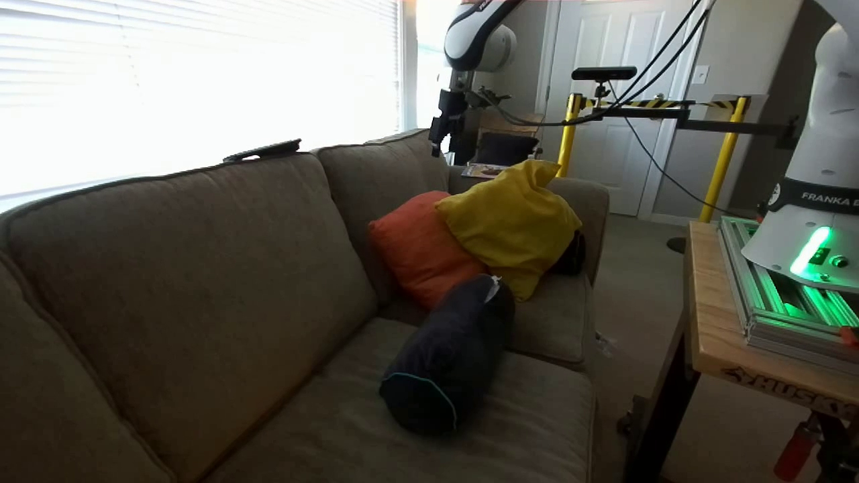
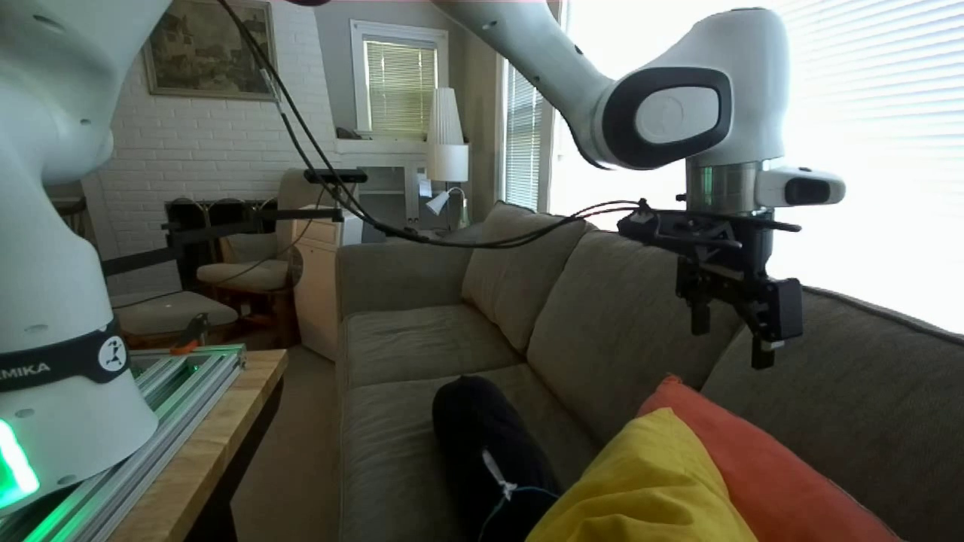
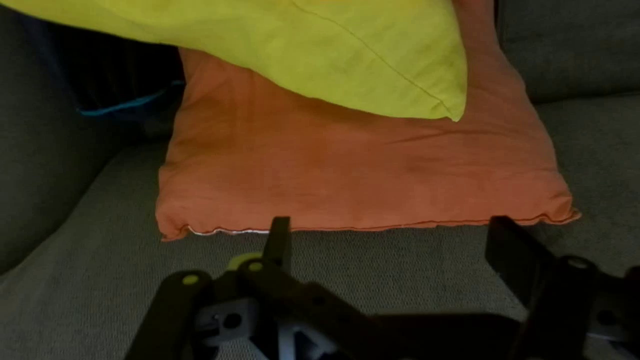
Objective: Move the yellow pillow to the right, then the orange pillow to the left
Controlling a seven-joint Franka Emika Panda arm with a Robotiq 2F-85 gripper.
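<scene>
The square mustard-yellow fabric pillow (image 1: 510, 221) partly covers the square orange-red fabric pillow (image 1: 421, 245) on the grey-brown fabric sofa (image 1: 201, 268), a dark-navy cylindrical bolster (image 1: 449, 355) beside them; above the sofa hangs the black tool (image 3: 390, 225) — jaws apart.

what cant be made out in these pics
Orange pillow: partly covered by the yellow pillow in the wrist view.
Dark object by the sofa arm: partly behind the yellow pillow in an exterior view; full shape hidden.
Robot arm: middle stretch cut off by the top edge in both exterior views.
Wall picture: details too small in an exterior view.
Big window: glare hides the outdoors in both exterior views.
</scene>
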